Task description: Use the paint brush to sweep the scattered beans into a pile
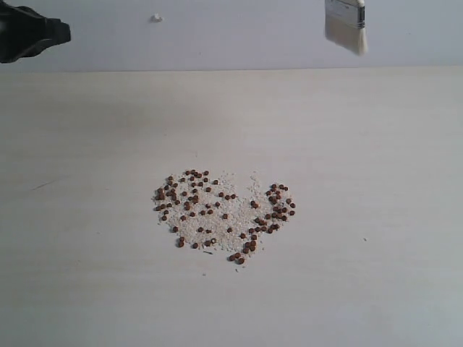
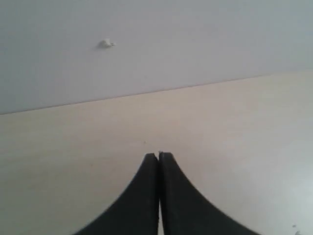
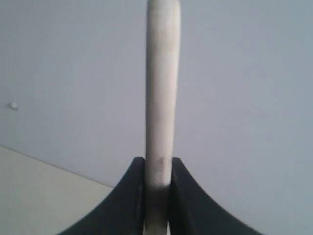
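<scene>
beans (image 1: 217, 210) are lying in the exterior view as a loose, wide patch on the middle of the desk (image 1: 87, 289). they are mixed with pale crumbs (image 1: 239, 189), thicker at the patch's left and right sides and thinner between. the paint brush (image 1: 346, 25) is hanging high at the far right, bristles down, well apart from the patch and clear of the desk. the left claw (image 1: 64, 32) is sitting at the far left, also well away.

in the left wrist view the left claw (image 2: 158, 155) is showing its jaws pressed together with nothing between them, pointing over bare desk.

in the right wrist view the right claw (image 3: 158, 164) is clamping the pale handle of the paint brush (image 3: 163, 73), which is running straight out from between the jaws.

judging from this, sweeping is not yet begun and nothing is gathered. the next move is calling for lowering the bristles to the desk just outside one edge of the patch. they should then be drawn inward gently, so the round beans are rolling toward the middle rather than skipping off.

no container is showing in any view; the beans are lying straight on the desk.
</scene>
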